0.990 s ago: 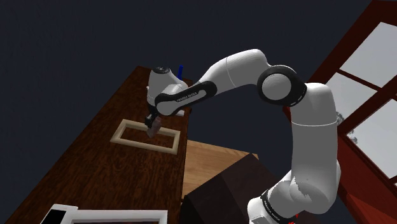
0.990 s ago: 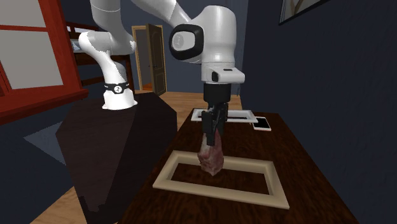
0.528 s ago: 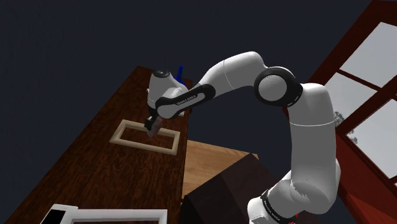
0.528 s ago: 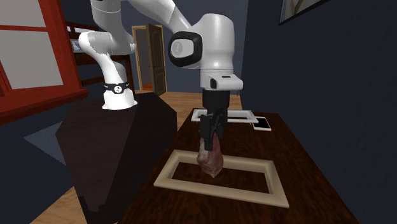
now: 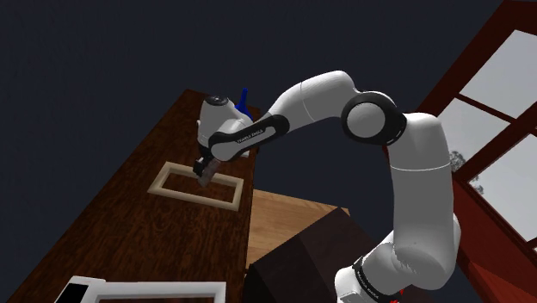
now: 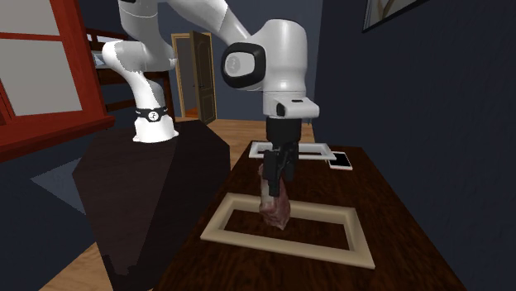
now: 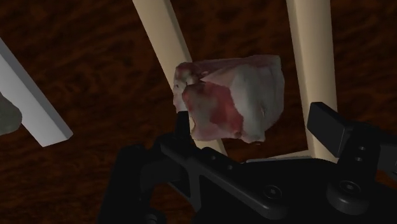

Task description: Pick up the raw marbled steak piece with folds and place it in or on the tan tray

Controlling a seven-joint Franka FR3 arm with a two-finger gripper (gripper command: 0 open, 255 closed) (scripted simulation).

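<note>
- Table (image 5: 129, 224) (image 6: 397, 223) (image 7: 95, 63): dark brown wood, long and narrow.
- White frame (image 5: 155, 293) (image 6: 314, 149) (image 7: 32, 95): flat, rectangular, lying at one end of the table.
- Small white slab (image 6: 340, 160): dark face, lying on the table just beside the white frame.
- Blue item (image 5: 246, 95): upright, at the table's other end; its kind cannot be told.
- Window (image 5: 508, 60) (image 6: 37, 74): pale panes in a red frame.
- Door (image 6: 198, 74): tan wood, standing open at the back of the room.
- Picture (image 6: 397, 10): on the dark blue wall (image 6: 413, 99), cut off by the second exterior view's top edge.
- Floor (image 5: 284, 215) (image 6: 240, 128): light wooden boards.
</note>
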